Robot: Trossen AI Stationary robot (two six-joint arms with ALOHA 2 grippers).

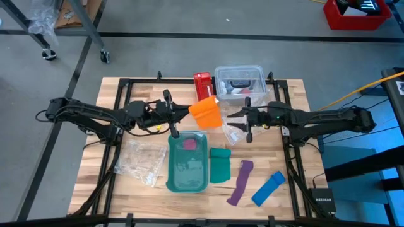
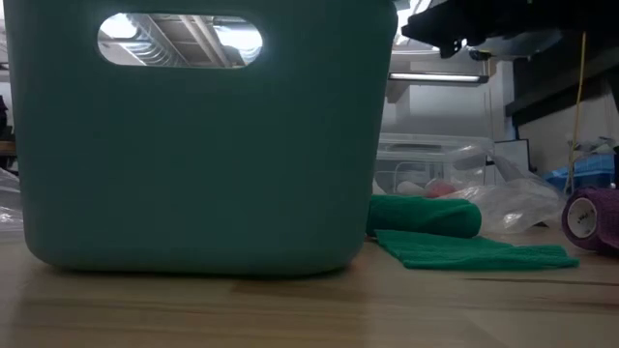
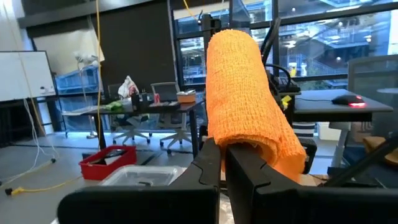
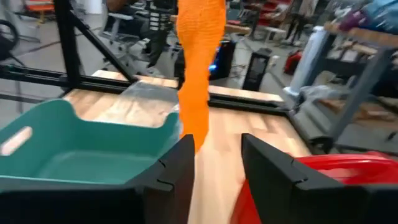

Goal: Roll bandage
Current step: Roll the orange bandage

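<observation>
The orange bandage [image 1: 205, 113] is held up over the table's middle, partly rolled, just beyond the teal bin's far end. My left gripper [image 1: 188, 112] reaches in from the left and is shut on it; in the left wrist view the bandage [image 3: 239, 93] fills the space past the fingers. My right gripper [image 1: 228, 117] is open on the bandage's right side. In the right wrist view the bandage [image 4: 198, 74] stands as a narrow strip just ahead of the open fingers [image 4: 180, 168]; whether it touches one, I cannot tell. My left gripper pinches the bandage at its rolled end [image 3: 252, 148] between the two fingers [image 3: 208, 165]. The fingers come level from the table's left. The bandage is lifted clear of the table and stretches away from the fingertips as a loose wide roll.
A teal bin [image 1: 188, 162] stands at the near middle, and blocks most of the low view [image 2: 193, 145]. A teal cloth roll [image 1: 219, 165], purple strip [image 1: 241, 181] and blue strip [image 1: 268, 188] lie to its right. A red box [image 1: 202, 85], clear container [image 1: 240, 81] and plastic bag [image 1: 139, 161] are around.
</observation>
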